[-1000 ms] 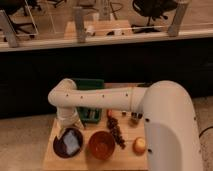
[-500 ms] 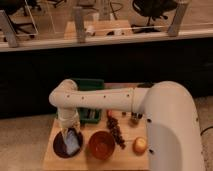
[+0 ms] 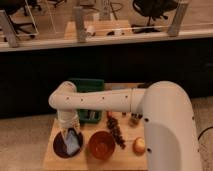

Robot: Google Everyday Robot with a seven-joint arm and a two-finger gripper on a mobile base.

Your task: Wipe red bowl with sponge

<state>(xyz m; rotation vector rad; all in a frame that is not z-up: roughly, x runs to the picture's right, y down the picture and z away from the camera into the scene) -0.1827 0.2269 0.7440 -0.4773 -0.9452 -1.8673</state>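
The red bowl (image 3: 102, 145) sits on the wooden table (image 3: 125, 159) near its front edge, round and orange-red, with nothing in it. Left of it lies a dark maroon plate (image 3: 59, 146), and the pale grey-blue sponge (image 3: 74, 143) rests on that plate. My white arm reaches in from the right and bends down at the left. My gripper (image 3: 70, 134) hangs straight over the plate, still a little above the sponge.
A green basket (image 3: 88, 99) stands at the back of the table behind the arm. A dark bunch of small items (image 3: 117, 131) lies right of the bowl, and a yellow-orange fruit (image 3: 139, 145) beside it. My white base (image 3: 167, 135) fills the right side.
The gripper has come down a little over the dark plate, closer to the sponge. The bowl and the other items have not moved.
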